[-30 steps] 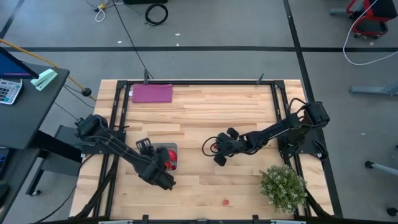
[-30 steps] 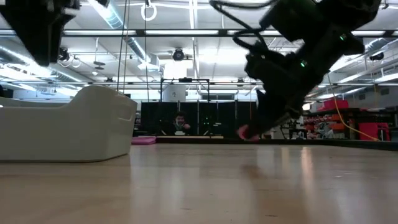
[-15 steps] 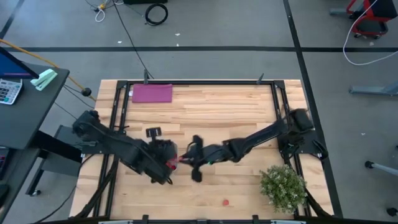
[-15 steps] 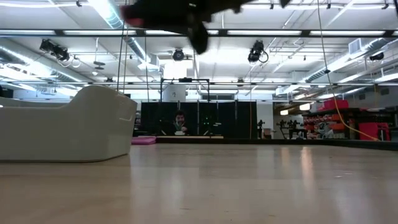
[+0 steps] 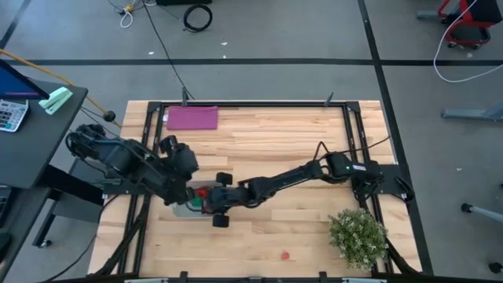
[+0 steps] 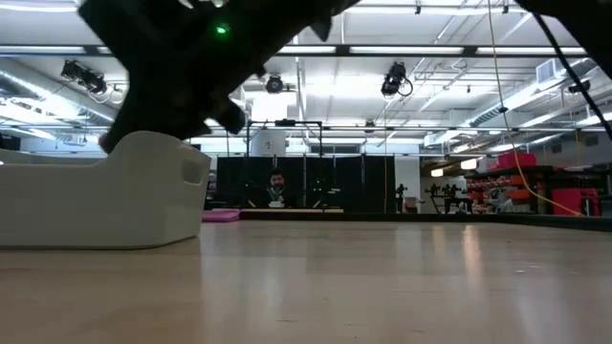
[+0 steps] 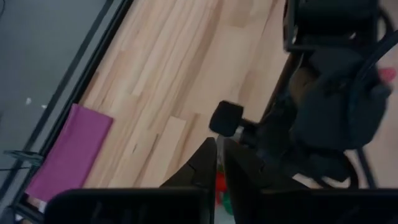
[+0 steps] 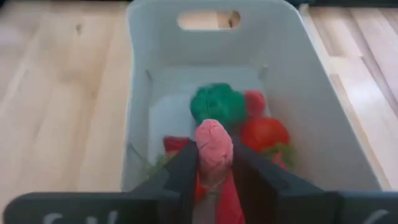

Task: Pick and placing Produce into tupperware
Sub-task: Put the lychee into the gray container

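Right gripper [image 8: 214, 180] is hanging over the near end of the tub [image 8: 144, 37], fingers pinching a pink piece [image 8: 213, 144] of toy produce that sticks up between them. From above, the right arm reaches all the way across the table [image 5: 275, 141] to the tub [image 5: 189, 209] on the left side, so it's pretty stretched out.

Inside the tub there's already a green one [image 8: 217, 103] in the middle and red ones [image 8: 264, 133] beside it, so the floor is getting crowded. One more red bit [image 5: 284, 255] sits alone on the wood, well apart, near the front edge.

The left gripper [image 7: 219, 165] is up over the far-left part of the table, close to the tub, fingers almost pressed together with nothing visible in them. Purple mat [image 5: 192, 118] in the far-left corner and the plant [image 5: 357, 236] at near right aren't in play.

What could go wrong, I reckon:
- Letting go from this height, the pink piece could bounce off the pile and hop over the wall.
- If it sticks to one finger, it gets dragged back out.
- The two arms are really close together here, so a careless retreat could bump the left arm or nudge the tub.
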Available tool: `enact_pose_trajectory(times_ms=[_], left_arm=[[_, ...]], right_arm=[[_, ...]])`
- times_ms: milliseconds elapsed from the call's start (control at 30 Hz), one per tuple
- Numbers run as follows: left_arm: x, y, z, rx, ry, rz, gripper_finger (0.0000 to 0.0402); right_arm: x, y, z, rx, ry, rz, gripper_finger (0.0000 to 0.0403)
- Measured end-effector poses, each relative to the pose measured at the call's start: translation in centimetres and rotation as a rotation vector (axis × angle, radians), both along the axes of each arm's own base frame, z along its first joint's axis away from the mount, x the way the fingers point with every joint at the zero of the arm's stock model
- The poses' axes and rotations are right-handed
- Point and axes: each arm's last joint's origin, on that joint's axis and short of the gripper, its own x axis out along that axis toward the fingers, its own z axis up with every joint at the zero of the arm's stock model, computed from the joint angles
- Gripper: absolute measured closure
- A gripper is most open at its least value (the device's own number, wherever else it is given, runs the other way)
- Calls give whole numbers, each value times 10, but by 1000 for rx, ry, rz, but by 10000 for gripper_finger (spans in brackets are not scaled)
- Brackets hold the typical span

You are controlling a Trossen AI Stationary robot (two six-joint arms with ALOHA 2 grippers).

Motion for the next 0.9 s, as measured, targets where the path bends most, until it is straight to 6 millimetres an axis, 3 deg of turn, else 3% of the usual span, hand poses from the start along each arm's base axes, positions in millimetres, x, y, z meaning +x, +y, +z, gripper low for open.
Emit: enact_pose_trajectory(times_ms=[200,300,400,500,700,900], left_arm=[[-3,-2,1,-10,-7,-6,381],[-1,-4,-1,-5,0,-10,385],[-1,-5,-1,-12,-3,-2,385],[-2,-6,-1,-20,-8,2,382],[-5,-13,-1,-19,-7,-32,389],[-8,-18,-1,-34,-14,-38,389]], right_arm=[[5,0,7,-9,11,4,250],[0,3,22,-16,-6,22,233],[-14,9,43,-15,54,29,221],[-42,19,55,23,234,0,216],[-101,76,75,90,480,1,219],[-152,152,80,98,480,-14,219]])
